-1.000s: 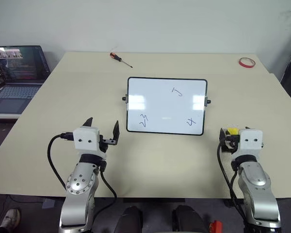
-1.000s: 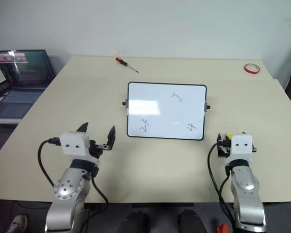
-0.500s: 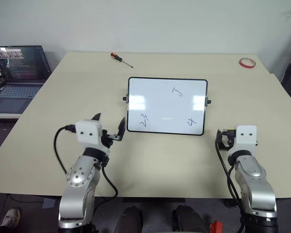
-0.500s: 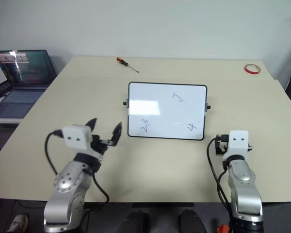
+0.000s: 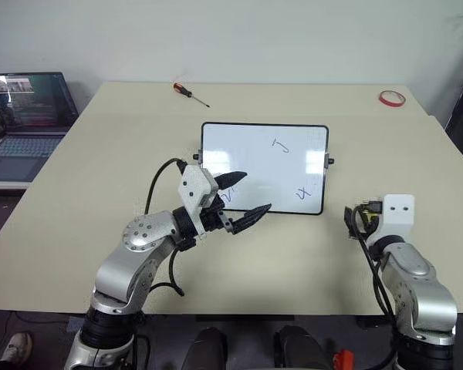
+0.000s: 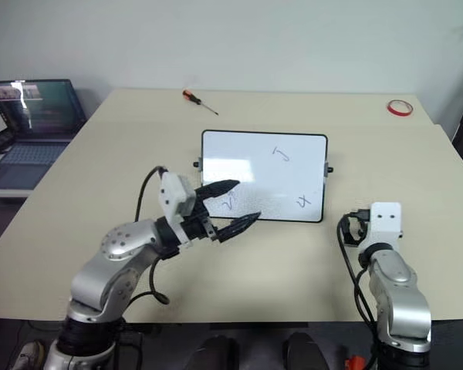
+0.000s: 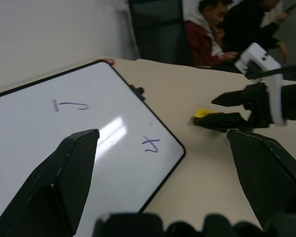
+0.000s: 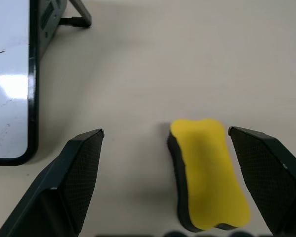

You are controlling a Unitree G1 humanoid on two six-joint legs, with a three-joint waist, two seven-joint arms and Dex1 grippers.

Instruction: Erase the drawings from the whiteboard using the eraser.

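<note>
Our right gripper (image 8: 165, 182) sits wide open around the small yellow eraser block (image 8: 207, 178), not touching it. Left gripper (image 5: 242, 198) is spread open too, mid-frame over the glossy black-framed whiteboard (image 5: 264, 166).

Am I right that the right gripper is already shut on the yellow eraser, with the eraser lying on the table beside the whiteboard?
Not quite. The right gripper is open: in the right wrist view its fingers stand wide on either side of the eraser without touching it. The rest holds: the eraser lies on the table beside the whiteboard.
</note>
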